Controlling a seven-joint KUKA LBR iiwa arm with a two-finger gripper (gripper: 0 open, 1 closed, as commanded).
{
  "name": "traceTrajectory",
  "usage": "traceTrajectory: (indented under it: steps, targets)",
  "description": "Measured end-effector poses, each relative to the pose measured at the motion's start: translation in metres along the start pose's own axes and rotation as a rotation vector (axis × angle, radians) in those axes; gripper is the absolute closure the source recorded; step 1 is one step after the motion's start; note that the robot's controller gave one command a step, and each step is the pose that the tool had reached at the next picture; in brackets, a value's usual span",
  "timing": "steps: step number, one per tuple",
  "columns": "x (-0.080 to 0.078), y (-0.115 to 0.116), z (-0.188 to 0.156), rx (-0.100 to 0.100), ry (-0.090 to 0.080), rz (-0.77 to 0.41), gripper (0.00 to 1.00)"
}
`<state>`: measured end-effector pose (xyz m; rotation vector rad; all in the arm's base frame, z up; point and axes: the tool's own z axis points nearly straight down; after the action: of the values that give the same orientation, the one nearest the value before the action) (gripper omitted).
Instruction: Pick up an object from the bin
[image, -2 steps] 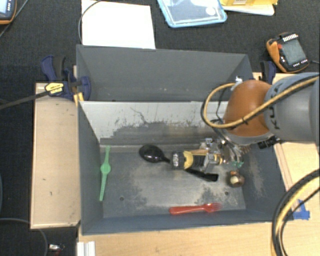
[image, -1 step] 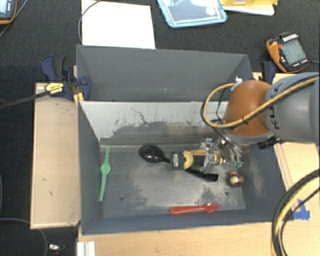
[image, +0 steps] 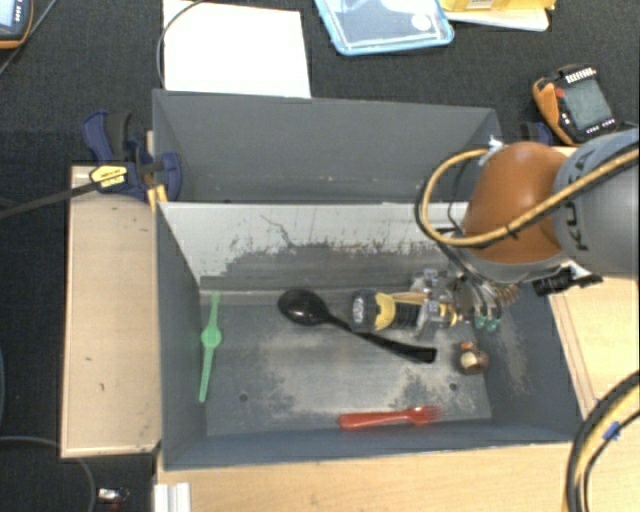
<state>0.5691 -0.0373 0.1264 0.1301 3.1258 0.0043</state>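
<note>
My gripper (image: 437, 300) hangs low at the right back of the bin, under the orange dome. Directly left of it lies a small black and yellow object (image: 375, 310), touching or nearly touching the gripper's tip. A black spoon (image: 318, 312) lies with its bowl to the left and its handle running right and down beneath the yellow object. A small brown piece (image: 470, 358) sits on the floor just below and right of the gripper.
A red plastic utensil (image: 390, 419) lies along the bin's front edge. A green plastic stick (image: 209, 345) rests against the left wall. The arm with its orange dome and yellow cable reaches in from the right.
</note>
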Motion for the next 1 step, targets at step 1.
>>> traceTrajectory:
  steps: [1]
  targets:
    - [-0.0022,0.0117,-0.0291,0.001,-0.008,-0.011,1.00]
